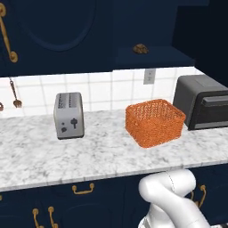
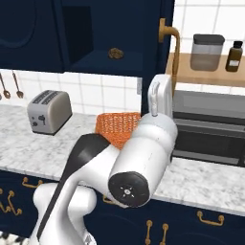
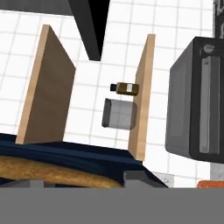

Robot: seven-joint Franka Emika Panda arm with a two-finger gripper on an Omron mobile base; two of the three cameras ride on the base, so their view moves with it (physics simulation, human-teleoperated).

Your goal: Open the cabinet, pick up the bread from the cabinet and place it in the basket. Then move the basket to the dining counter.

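Your pincer [image 2: 161, 93] sits up at brass handle [image 2: 170, 40] of open cabinet door [image 2: 155, 52]; jaw gap and grip you cannot tell. Bread [image 1: 140, 48] lies on cabinet shelf [image 1: 153, 58], above and behind basket [image 1: 154, 122]. Basket rests on table [image 1: 89, 151], between toaster [image 1: 69, 115] at left and oven [image 1: 202, 101] at right.

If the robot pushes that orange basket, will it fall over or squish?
Probably it slides rather than tips: the basket looks wide, low and flat-bottomed on the smooth marbled counter. Its open woven mesh suggests it is light for its size. The thin sides might flex a little if squeezed, though that can't be confirmed.
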